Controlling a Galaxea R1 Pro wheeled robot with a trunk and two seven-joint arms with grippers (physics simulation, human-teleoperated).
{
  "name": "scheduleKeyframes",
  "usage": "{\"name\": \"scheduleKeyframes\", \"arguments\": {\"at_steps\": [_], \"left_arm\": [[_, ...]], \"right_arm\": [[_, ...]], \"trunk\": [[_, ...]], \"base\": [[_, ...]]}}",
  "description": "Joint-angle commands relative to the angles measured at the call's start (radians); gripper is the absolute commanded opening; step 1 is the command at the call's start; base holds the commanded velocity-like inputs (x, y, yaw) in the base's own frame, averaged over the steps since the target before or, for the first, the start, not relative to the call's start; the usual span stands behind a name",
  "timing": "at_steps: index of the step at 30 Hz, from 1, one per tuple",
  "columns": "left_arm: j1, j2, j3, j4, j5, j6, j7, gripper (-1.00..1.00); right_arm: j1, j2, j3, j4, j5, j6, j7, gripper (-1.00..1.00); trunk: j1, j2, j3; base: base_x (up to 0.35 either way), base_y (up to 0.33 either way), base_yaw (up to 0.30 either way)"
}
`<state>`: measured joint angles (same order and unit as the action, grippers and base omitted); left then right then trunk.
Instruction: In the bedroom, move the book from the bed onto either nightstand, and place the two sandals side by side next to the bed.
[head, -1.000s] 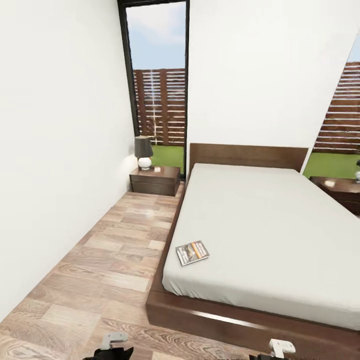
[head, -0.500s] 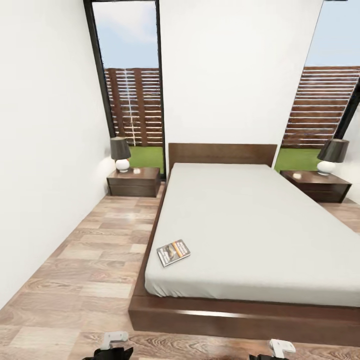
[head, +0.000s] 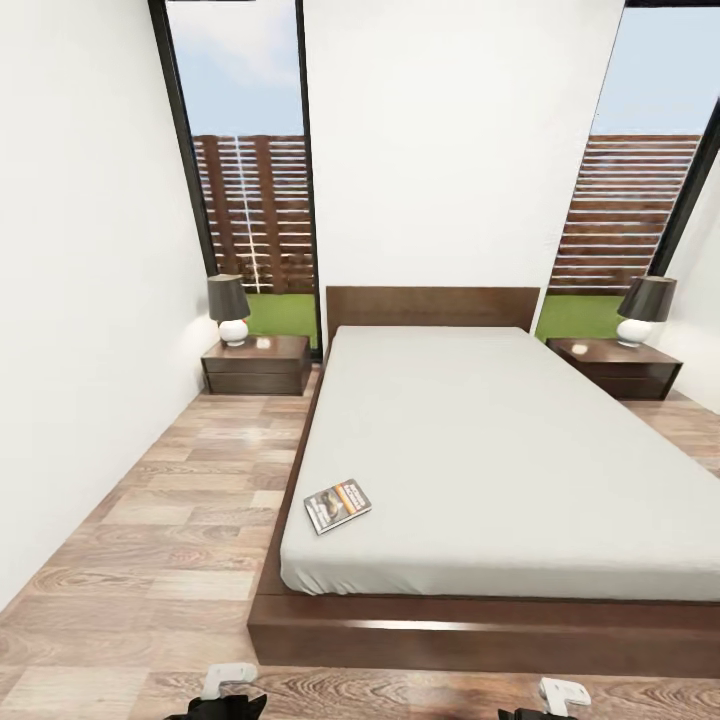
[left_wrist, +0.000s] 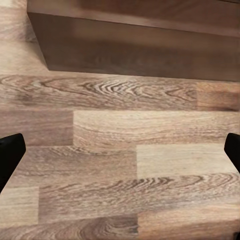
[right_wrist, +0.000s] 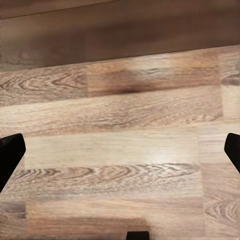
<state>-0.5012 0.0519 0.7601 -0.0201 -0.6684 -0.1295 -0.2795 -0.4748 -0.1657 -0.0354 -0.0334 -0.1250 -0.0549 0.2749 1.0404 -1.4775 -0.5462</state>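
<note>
The book (head: 337, 506) lies flat near the bed's (head: 480, 630) foot corner, on its left side. Both tools, left (left_wrist: 120, 150) and right (right_wrist: 120, 150), hang spread, empty, over floor (head: 190, 510). Its thinness risks fingers sliding off the cover or digging into mattress.

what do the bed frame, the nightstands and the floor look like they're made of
The bed frame: dark brown wood, semi-gloss, with a light streak along its front edge. The mattress looks like matte light grey fabric. Left nightstand and right nightstand: the same dark wood, glossier, with lamp glare on top. The floor: light wood planks, or laminate, with printed-looking grain and seams.
</note>
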Motion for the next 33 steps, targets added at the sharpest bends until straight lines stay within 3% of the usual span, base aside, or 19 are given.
{"name": "scheduleKeyframes", "arguments": {"at_steps": [1,6,11,13,15,20,21,24,26,28,31,33], "left_arm": [[0.0,0.0,0.008,0.0,-0.01,-0.003,-0.003,1.0],[0.0,0.0,0.008,0.0,-0.01,-0.002,-0.004,1.0],[0.0,0.003,0.008,0.0,-0.01,-0.003,-0.012,1.0],[0.0,0.005,0.008,-0.001,-0.009,-0.004,-0.014,1.0],[0.0,0.006,0.008,-0.001,-0.008,-0.005,-0.019,1.0],[-0.006,0.007,0.009,-0.007,-0.007,0.004,-0.173,1.0],[-0.013,0.008,0.008,-0.011,-0.007,0.023,-0.249,1.0],[-0.038,0.007,0.007,-0.055,-0.007,0.116,-0.356,1.0],[-0.096,-0.005,0.006,-0.164,-0.006,0.265,-0.409,1.0],[-0.14,-0.038,0.005,-0.277,-0.005,0.382,-0.427,1.0],[-0.207,-0.11,0.004,-0.453,-0.004,0.56,-0.437,1.0],[-0.25,-0.139,0.004,-0.517,-0.003,0.648,-0.438,1.0]], "right_arm": [[-0.001,-0.001,-0.003,0.001,-0.011,-0.002,0.008,1.0],[-0.001,-0.009,-0.004,-0.001,-0.015,0.005,0.043,1.0],[-0.001,-0.053,-0.005,-0.001,-0.016,0.014,0.407,1.0],[-0.001,-0.061,-0.006,-0.001,-0.015,0.014,0.473,1.0],[-0.001,-0.063,-0.006,-0.001,-0.015,0.014,0.494,1.0],[-0.001,-0.066,-0.006,0.0,-0.015,0.013,0.512,1.0],[-0.001,-0.066,-0.006,0.0,-0.015,0.013,0.514,1.0],[-0.001,-0.066,-0.007,0.0,-0.015,0.013,0.514,1.0],[-0.001,-0.066,-0.007,0.0,-0.015,0.013,0.513,1.0],[-0.001,-0.066,-0.007,0.0,-0.015,0.013,0.513,1.0],[-0.001,-0.066,-0.008,0.0,-0.015,0.013,0.512,1.0],[-0.001,-0.066,-0.007,0.0,-0.015,0.013,0.512,1.0]], "trunk": [[0.0,-0.001,-0.001],[0.0,-0.001,-0.001],[0.0,-0.001,-0.001],[0.0,-0.001,-0.001],[0.0,-0.001,-0.001],[0.0,-0.001,-0.001],[0.0,-0.001,-0.001],[0.0,-0.001,-0.001],[0.0,-0.001,-0.001],[0.0,-0.001,-0.001],[0.0,-0.001,-0.001],[0.0,-0.001,-0.001]], "base": [[0.0,0.0,0.0],[0.0,0.0,0.0],[0.0,0.0,0.0],[0.0,0.0,0.0],[0.0,0.0,0.0],[0.0,0.0,0.0],[0.0,0.0,0.0],[0.0,0.0,0.0],[0.0,0.0,0.0],[0.0,0.0,0.0],[0.0,0.0,0.0],[0.0,0.0,0.0]]}}
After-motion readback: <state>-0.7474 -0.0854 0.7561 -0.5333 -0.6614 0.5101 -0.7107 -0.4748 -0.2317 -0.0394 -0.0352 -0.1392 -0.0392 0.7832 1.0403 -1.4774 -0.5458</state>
